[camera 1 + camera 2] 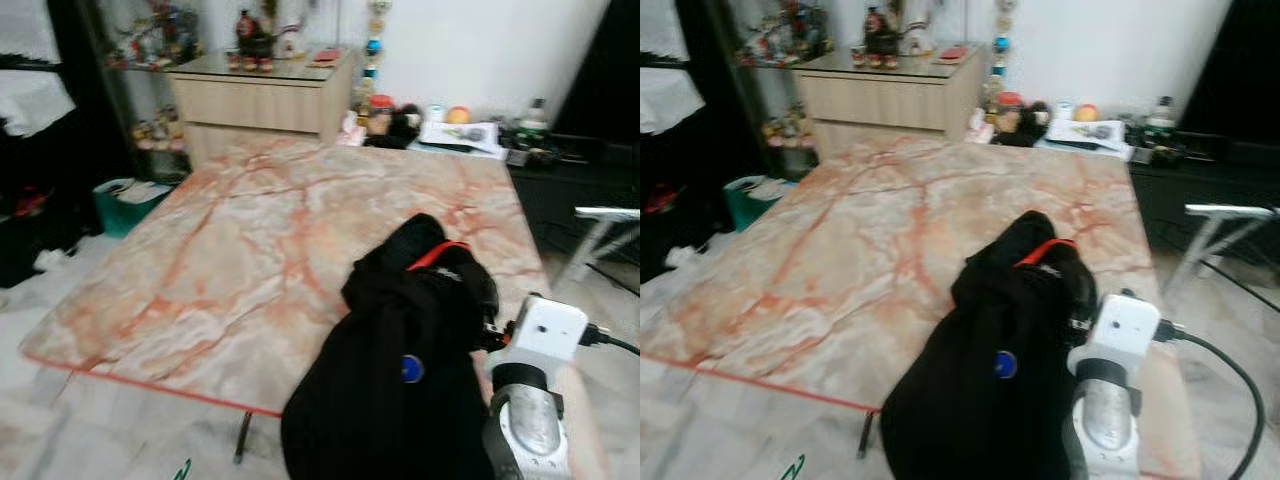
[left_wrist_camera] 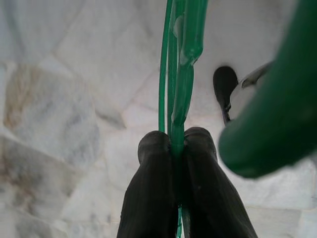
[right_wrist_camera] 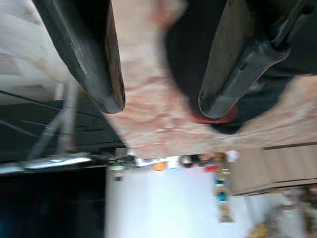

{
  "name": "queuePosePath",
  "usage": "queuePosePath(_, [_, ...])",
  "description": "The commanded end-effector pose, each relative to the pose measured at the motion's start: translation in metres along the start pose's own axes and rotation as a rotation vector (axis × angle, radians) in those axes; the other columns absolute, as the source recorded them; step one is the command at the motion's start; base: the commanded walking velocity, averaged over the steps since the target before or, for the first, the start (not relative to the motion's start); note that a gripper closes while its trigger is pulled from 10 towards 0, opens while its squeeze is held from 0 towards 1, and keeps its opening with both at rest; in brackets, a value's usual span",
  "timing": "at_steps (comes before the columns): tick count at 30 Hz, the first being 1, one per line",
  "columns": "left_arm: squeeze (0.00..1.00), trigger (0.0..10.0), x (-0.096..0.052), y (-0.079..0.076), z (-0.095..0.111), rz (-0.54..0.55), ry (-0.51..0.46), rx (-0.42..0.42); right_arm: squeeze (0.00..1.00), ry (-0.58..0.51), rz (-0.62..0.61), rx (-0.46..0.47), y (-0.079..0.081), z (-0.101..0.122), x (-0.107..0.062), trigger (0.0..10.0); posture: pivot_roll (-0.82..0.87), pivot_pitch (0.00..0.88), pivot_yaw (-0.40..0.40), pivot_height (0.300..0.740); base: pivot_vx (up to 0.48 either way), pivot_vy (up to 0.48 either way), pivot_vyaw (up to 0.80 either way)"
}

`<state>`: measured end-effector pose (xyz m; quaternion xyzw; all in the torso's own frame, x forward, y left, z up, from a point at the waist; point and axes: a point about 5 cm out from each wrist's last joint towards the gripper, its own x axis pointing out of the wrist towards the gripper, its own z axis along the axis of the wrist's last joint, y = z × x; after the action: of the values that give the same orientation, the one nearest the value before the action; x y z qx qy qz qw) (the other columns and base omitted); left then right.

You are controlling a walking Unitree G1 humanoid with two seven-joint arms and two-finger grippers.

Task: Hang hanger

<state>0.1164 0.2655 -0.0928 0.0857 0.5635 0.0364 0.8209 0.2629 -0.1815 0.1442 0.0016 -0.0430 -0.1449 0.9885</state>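
Right at the bottom edge, the right arm's silver wrist and white camera block rise beside a black garment (image 1: 400, 370), which is heaped on the near right corner of the marble table (image 1: 230, 250) with part of it hanging off the edge. That table is the biggest thing here, its pink-veined top bare apart from the garment. Behind it stand a wooden cabinet (image 1: 262, 100) topped with figurines and a low shelf of clutter against the wall (too blurred to sort out).

The right gripper (image 3: 161, 106) has its 2 fingers spread wide with nothing between them, pointing across the table, the garment's red collar trim (image 1: 438, 256) just beyond one fingertip.

The left gripper (image 2: 174, 148) is closed tight on a thin green hanger (image 2: 179, 59), held low over pale floor tiles. The hanger's wire runs straight out along the fingers.

So the hanger is on the left and the garment on the right, well apart; hanging up the hanger probably comes next.
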Motion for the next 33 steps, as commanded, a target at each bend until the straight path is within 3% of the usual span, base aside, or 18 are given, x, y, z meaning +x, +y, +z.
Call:
queuePosePath(1, [0.00,10.0,0.0007,-0.0030,0.0030,-0.010,-0.006,0.009,0.00,0.000,-0.006,-0.012,-0.0031,-0.0020,-0.0001,10.0,-0.02,0.000,0.013,0.740,0.000,-0.371,0.00])
queuePosePath(33, [0.00,10.0,0.0007,-0.0029,0.0041,-0.025,-0.005,0.015,0.00,0.009,0.029,-0.038,0.0017,-0.0066,0.0009,10.0,-0.02,0.000,0.016,0.740,0.000,-0.378,0.00])
